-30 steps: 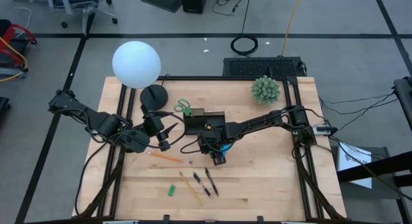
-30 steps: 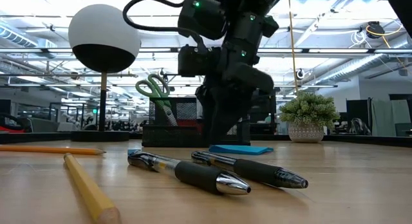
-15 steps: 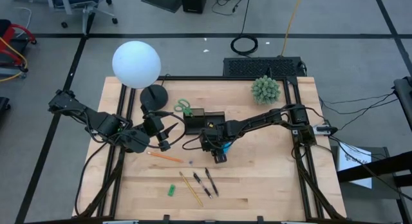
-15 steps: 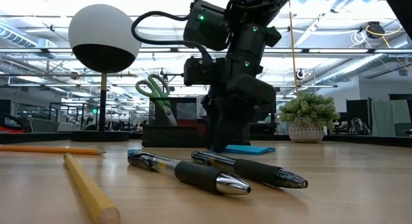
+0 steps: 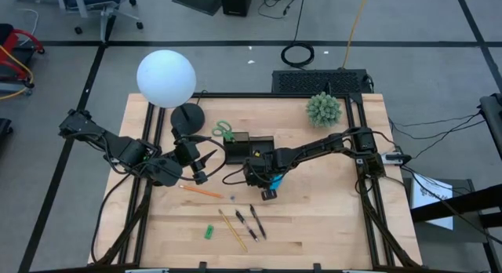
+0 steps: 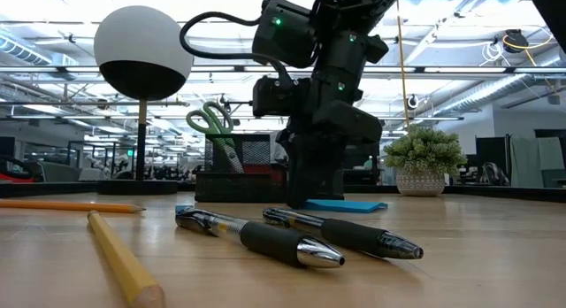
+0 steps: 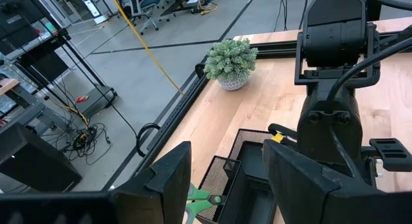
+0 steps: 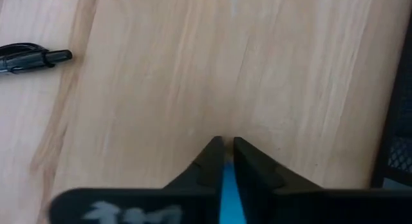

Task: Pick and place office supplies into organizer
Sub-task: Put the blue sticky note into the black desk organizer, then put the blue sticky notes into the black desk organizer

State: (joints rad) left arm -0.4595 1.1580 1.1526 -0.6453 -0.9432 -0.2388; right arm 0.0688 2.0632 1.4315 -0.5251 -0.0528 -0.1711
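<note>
Organizer [image 5: 249, 146] at table [image 5: 329, 210] centre, scissors [image 5: 223, 132] already in it. Right gripper [image 5: 269, 188] just beside, fingers pinched on edge of sticky pad [image 6: 343, 204]. Lift level, clear rim before release. Left gripper [image 5: 205, 168] parted, empty, waiting near. Pens [image 5: 249, 222] close together.

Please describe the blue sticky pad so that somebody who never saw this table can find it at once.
Find the black organizer near the table's middle, with green scissors standing in it. Just in front of it, the right gripper is down at the table, shut on the blue sticky pad. It is the only flat blue square; the pens and pencils nearby are long and thin.
</note>
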